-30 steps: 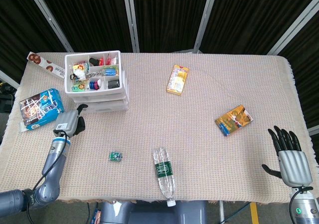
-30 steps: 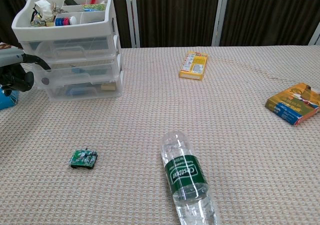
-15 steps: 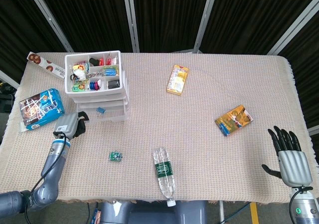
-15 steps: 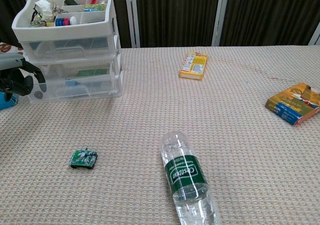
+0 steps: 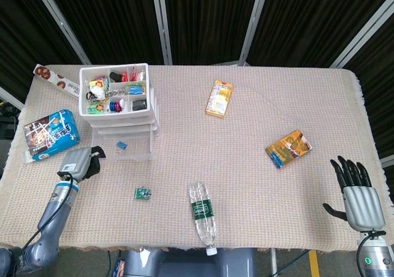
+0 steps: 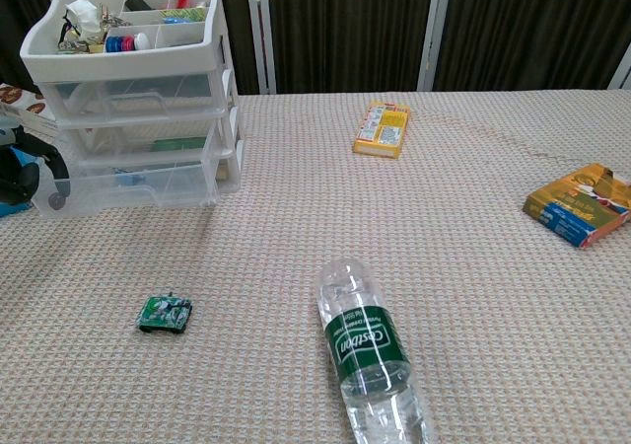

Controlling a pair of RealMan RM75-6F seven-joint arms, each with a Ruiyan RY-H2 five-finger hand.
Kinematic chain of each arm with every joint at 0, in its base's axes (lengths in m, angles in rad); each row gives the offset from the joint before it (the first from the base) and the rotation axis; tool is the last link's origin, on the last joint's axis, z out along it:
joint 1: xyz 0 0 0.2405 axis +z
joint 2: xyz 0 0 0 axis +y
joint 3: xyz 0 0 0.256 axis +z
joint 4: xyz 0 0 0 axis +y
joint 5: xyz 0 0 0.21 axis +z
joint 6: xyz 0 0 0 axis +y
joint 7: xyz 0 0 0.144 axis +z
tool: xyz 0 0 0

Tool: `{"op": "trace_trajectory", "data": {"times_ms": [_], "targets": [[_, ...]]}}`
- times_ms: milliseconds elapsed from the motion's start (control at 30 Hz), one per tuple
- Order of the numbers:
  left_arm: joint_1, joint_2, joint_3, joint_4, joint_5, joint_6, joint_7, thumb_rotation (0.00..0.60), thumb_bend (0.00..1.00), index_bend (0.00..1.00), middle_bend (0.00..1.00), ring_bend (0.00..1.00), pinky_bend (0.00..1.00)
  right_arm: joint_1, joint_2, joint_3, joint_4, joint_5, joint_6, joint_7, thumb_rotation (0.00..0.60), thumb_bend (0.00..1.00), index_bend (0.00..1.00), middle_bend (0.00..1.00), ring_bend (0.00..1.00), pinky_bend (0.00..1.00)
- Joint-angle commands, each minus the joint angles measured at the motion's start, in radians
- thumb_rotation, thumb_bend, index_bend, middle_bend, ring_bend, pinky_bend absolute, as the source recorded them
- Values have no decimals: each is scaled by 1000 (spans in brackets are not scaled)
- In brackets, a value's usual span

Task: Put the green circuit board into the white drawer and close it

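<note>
The green circuit board (image 5: 143,194) (image 6: 165,313) lies flat on the woven cloth, in front of the white drawer unit (image 5: 117,104) (image 6: 138,79). The unit's clear bottom drawer (image 5: 138,150) (image 6: 128,189) stands pulled out, with a small blue item inside. My left hand (image 5: 81,161) (image 6: 22,173) grips that drawer's front at its left corner, well left of the board. My right hand (image 5: 357,194) hovers at the table's near right corner with fingers spread and nothing in it; the chest view does not show it.
A plastic bottle (image 5: 202,217) (image 6: 370,360) lies right of the board. A yellow box (image 5: 219,97) (image 6: 382,128) and an orange packet (image 5: 288,148) (image 6: 580,202) lie further right. A blue packet (image 5: 50,132) and a biscuit pack (image 5: 52,77) sit left of the unit.
My left hand has drawn back toward the table's near edge, pulling the bottom drawer out of the unit. The right hand and the board have not moved.
</note>
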Motion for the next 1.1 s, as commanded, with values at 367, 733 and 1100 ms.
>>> {"op": "trace_trajectory", "data": {"times_ms": [367, 733, 1100], "targets": [[30, 13, 29, 7, 128, 13, -60, 600, 258, 52, 776, 800, 608, 0, -2, 1, 3, -1, 3, -3, 600, 0, 55, 0, 0, 0], [75, 56, 116, -45, 381, 119, -1, 600, 249, 51, 469, 483, 424, 0, -2, 2, 5, -1, 3, -3, 600, 0, 55, 0, 0, 0], [147, 109, 274, -155, 709, 204, 78, 600, 252, 146, 603, 587, 471, 0, -4, 4, 4, 2, 3, -6, 600, 0, 55, 0, 0, 0]]}}
